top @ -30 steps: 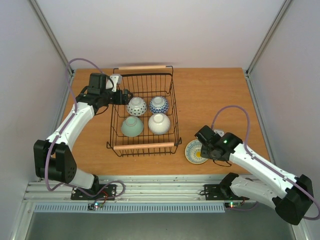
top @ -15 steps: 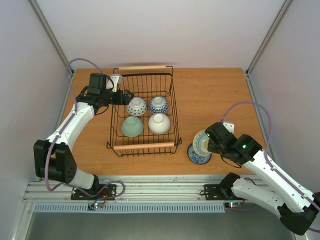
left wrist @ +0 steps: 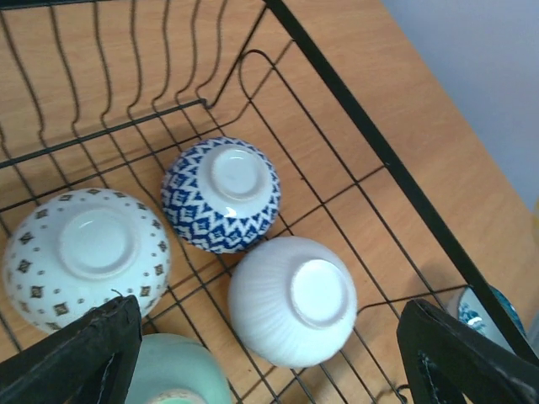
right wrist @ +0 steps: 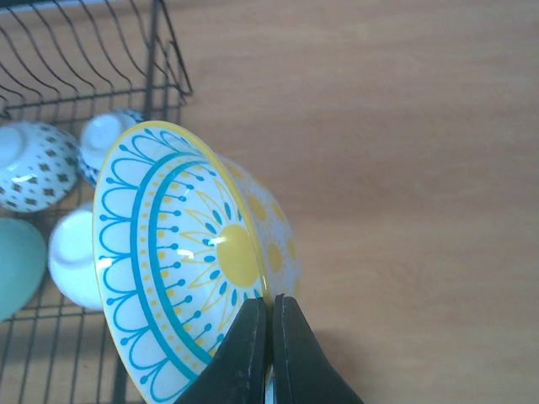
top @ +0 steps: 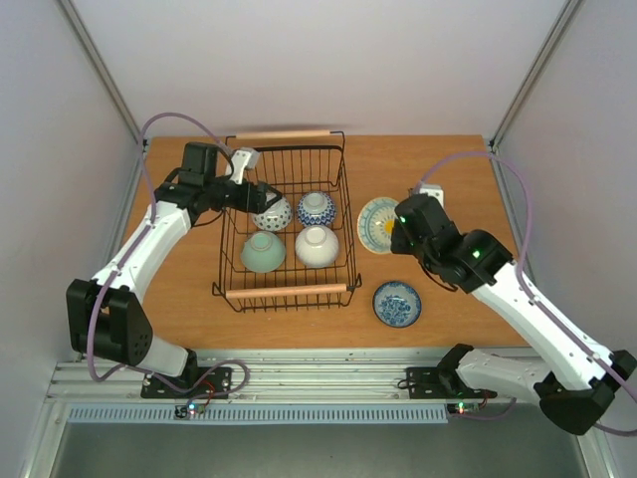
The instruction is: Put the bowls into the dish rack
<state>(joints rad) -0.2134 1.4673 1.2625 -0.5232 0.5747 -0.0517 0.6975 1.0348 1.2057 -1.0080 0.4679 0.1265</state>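
The black wire dish rack with wooden handles holds several upside-down bowls: a dotted white bowl, a blue-patterned bowl, a pale green bowl and a plain white bowl. My right gripper is shut on the rim of a yellow-and-teal bowl, held in the air on edge just right of the rack; it also shows in the right wrist view. A blue bowl sits upright on the table. My left gripper is open over the rack's left side, above the bowls.
The wooden table ends at white walls on the left, right and back. The rack's near handle lies across its front.
My right arm has lifted the yellow-and-teal bowl off the blue bowl and carried it up and back towards the rack's right side. My left gripper has shifted slightly right over the rack.
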